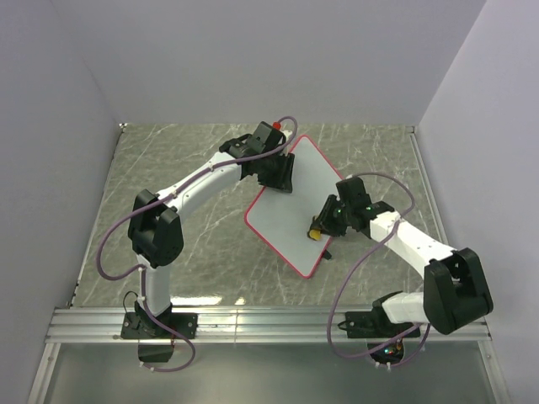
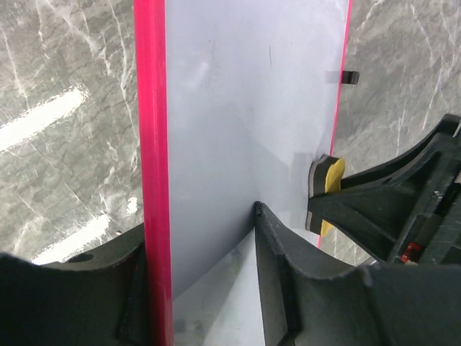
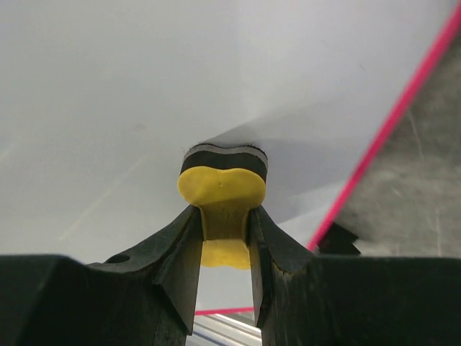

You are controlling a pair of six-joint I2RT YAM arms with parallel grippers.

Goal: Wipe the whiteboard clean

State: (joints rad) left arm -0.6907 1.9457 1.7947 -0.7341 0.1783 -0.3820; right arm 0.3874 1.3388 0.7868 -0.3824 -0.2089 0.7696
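The grey marbled table (image 1: 202,252) carries the whiteboard (image 1: 290,210) near its middle, set on a diagonal between the two arms, with its white face showing no marks in any view and its thin pink-red frame running round it. The left gripper (image 1: 278,172) reaches to the board's far-left edge. The left wrist view shows its fingers (image 2: 277,267) closed on that edge, one on each side of the pink frame. The right gripper (image 1: 322,220) hangs over the near-right part of the board, its fingers (image 3: 180,252) pinching the small yellow eraser (image 3: 222,184) at its waist. The eraser's dark pad lies against the white surface just inside the frame. A small black foot (image 1: 328,252) sticks out from the board's right edge beside it.
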